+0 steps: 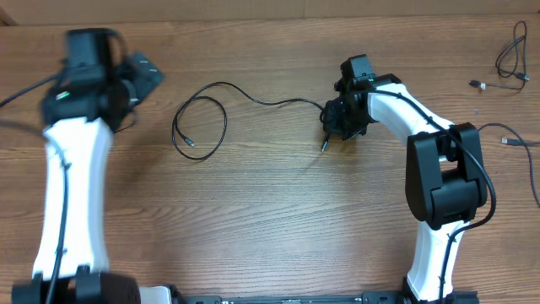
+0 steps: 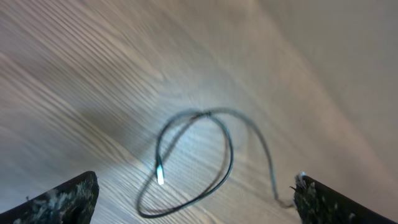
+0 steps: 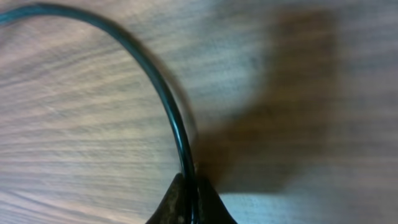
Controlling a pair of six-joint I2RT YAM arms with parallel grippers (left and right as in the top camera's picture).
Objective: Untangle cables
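One thin black cable (image 1: 253,97) lies across the middle of the table, coiled in a loop (image 1: 200,127) at its left end. My right gripper (image 1: 336,120) is shut on its right part, and the plug end (image 1: 323,145) hangs just below the fingers. The right wrist view shows the cable (image 3: 168,106) arcing away from the closed jaws of the right gripper (image 3: 191,202). My left gripper (image 1: 142,74) is open and raised left of the loop, holding nothing. In the left wrist view the loop (image 2: 229,149) with its silver plug (image 2: 160,173) lies between and beyond the spread fingers (image 2: 62,199).
A second cable (image 1: 511,52) is bunched at the far right corner of the table. A third cable (image 1: 509,140) lies at the right edge beside the right arm's elbow. The table's far edge (image 1: 270,17) runs beyond the arms.
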